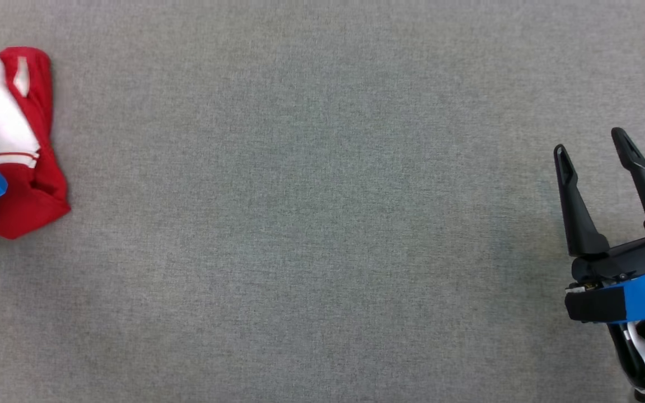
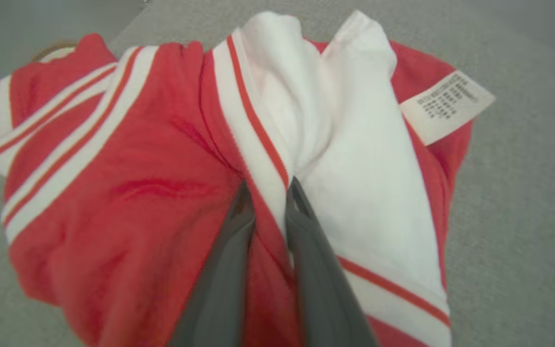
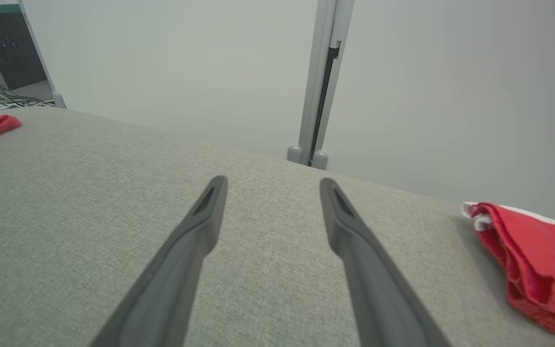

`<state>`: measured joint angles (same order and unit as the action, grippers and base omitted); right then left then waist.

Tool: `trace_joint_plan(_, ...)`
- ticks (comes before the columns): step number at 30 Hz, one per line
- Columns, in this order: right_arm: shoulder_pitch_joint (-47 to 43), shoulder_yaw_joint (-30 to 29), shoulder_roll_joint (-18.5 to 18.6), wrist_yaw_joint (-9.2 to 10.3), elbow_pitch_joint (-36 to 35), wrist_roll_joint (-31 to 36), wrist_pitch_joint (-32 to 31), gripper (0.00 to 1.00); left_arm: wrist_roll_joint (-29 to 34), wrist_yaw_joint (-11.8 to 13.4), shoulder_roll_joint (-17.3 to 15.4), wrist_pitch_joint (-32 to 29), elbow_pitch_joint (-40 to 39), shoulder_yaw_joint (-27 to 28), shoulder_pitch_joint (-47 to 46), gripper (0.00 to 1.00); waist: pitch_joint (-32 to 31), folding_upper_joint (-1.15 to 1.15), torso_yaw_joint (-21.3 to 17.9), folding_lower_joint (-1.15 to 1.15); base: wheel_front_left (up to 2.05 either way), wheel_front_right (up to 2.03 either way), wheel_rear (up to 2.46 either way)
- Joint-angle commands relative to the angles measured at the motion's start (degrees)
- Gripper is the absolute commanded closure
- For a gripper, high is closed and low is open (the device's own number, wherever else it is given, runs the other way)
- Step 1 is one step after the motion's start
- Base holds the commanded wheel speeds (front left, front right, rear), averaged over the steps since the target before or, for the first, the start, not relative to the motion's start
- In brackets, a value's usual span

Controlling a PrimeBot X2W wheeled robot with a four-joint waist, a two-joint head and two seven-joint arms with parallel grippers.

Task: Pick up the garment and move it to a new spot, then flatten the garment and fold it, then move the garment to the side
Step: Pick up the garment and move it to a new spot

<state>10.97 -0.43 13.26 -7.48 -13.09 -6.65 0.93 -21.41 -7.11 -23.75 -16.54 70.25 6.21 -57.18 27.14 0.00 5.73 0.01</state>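
Left gripper is closed on the garment: its two dark fingers stand close together with a raised fold of red cloth and white stripe pinched between them. This garment is a red piece with white panels and red-and-white striped bands, lying crumpled in a heap on the grey fabric tabletop. A white care label with small print sticks out from the garment's far side, past the white panel.

From the head camera the garment lies at the tabletop's far left side, partly cut off by the picture's edge, and the left gripper's blue body overlaps the garment's near corner.

Right gripper is well apart from the garment, across the whole width of the tabletop. Its fingers are spread wide with nothing between them, and it hangs over the grey surface without touching any cloth. On its own wrist camera the right gripper points toward the tabletop's far edge, where a pale post rises against a plain wall. A separate red cloth with a white edge lies on the tabletop beside that gripper, on the side away from the garment.
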Motion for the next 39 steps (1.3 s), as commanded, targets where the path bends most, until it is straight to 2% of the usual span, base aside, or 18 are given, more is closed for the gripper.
trace_joint_plan(1,-0.28,0.31,-0.54,-0.02,0.9,-0.51,0.77,0.0,-0.4,-0.56,-0.11,1.73,-1.89,-1.31,-0.44,1.0,-1.57,0.0,-0.95,-0.01,0.0,0.0,0.0)
trace_joint_plan(5,-0.14,0.69,-1.42,-0.02,2.13,-0.82,1.75,0.0,-1.21,-0.52,-0.66,5.09,-5.48,-3.55,-1.61,1.0,-3.13,0.0,-1.96,-0.01,0.0,0.0,0.0)
trace_joint_plan(11,0.37,1.57,-2.92,-0.02,4.95,-1.27,3.62,0.0,-2.68,-0.53,-0.37,11.7,-13.24,-9.78,-5.22,1.0,-5.86,0.0,-4.48,-0.01,0.0,0.0,0.0)
trace_joint_plan(16,0.34,2.37,-4.57,-0.02,7.89,-2.06,5.79,0.0,-2.18,-0.53,0.4,17.31,-20.34,-15.73,-8.28,1.0,-7.96,0.0,-7.79,-0.01,0.0,0.0,0.0)
trace_joint_plan(20,-0.54,2.48,-6.1,-0.02,10.1,-2.56,7.69,0.0,-2.98,-0.53,1.73,19.47,-26.45,-19.88,-10.67,1.0,-9.51,0.0,-10.98,-0.01,0.0,0.0,0.0)
trace_joint_plan(31,-1.55,4.25,-9.2,-0.02,15.7,-4.4,11.9,0.0,-4.1,-0.37,8.66,17.2,-39.02,-29.53,-14.47,1.0,-11.9,0.0,-20.57,-0.01,0.0,0.0,0.0)
trace_joint_plan(39,-1.95,5.55,-10.2,-0.03,18.81,-6.02,13.64,0.0,-4.54,-0.33,12.23,16.87,-40.98,-34.81,-7.03,1.0,-12.18,0.0,-24.6,-0.01,0.0,0.0,0.0)
